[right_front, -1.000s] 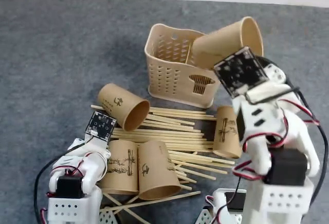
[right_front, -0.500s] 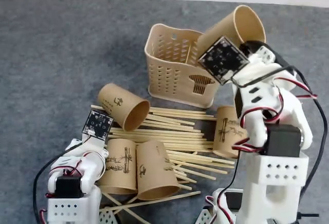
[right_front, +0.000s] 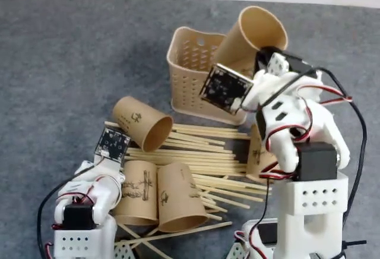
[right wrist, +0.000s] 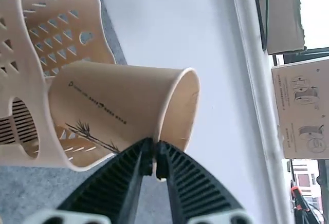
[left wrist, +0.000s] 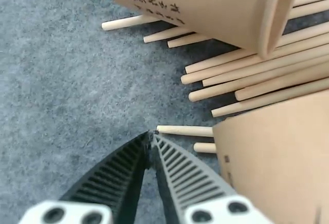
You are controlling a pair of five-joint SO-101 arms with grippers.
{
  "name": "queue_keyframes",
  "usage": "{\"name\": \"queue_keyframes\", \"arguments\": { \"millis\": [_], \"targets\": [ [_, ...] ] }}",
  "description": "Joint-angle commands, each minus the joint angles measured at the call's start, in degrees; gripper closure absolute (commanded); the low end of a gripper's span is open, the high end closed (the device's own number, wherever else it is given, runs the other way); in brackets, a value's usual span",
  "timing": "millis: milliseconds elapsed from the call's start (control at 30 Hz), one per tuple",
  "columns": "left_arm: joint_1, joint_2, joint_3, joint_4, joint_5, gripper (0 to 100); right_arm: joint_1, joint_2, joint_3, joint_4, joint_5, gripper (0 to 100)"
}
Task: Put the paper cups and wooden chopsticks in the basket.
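Observation:
My right gripper (right wrist: pixel 154 158) is shut on the rim of a tan paper cup (right wrist: pixel 115 106). The cup (right_front: pixel 248 34) hangs tilted above the right end of the beige perforated basket (right_front: pixel 193 78), base down toward the basket's inside, mouth up and to the right. My left gripper (left wrist: pixel 152 137) is shut and empty, low over the grey mat beside the ends of the wooden chopsticks (left wrist: pixel 241 75). A lying cup (left wrist: pixel 205 3) is just ahead of it and another cup (left wrist: pixel 277 157) beside it. The chopsticks (right_front: pixel 205 152) lie in a pile in front of the basket.
Several more cups lie on the mat: one on its side (right_front: pixel 141 122) left of the pile, two side by side (right_front: pixel 159 192) near the left arm, one (right_front: pixel 256 152) partly behind the right arm. Grey mat (right_front: pixel 65 63) stretches open to the left.
The right arm has swung the held cup left, from beside the basket's right end to over it, and tipped it more upright. The left arm has stayed put.

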Motion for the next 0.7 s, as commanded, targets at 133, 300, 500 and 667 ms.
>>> {"name": "queue_keyframes", "arguments": {
  "millis": [133, 300, 500, 667],
  "targets": [
    [-0.92, -0.22, -1.01, -1.05, -0.35, 100, -0.31, 0.04, -2.07, -3.12, 4.13, 99.2],
    [-0.92, -0.22, -1.01, -1.05, -0.35, 100, -0.22, 0.66, 1.98, -10.15, 8.53, 99.2],
    [-0.92, -0.22, -1.01, -1.05, -0.35, 100, -0.04, 0.57, 8.57, -15.43, 11.87, 99.2],
    [-0.92, -0.22, -1.01, -1.05, -0.35, 100, 1.63, 0.57, 9.54, -15.43, 11.87, 99.2]
  ]
}}
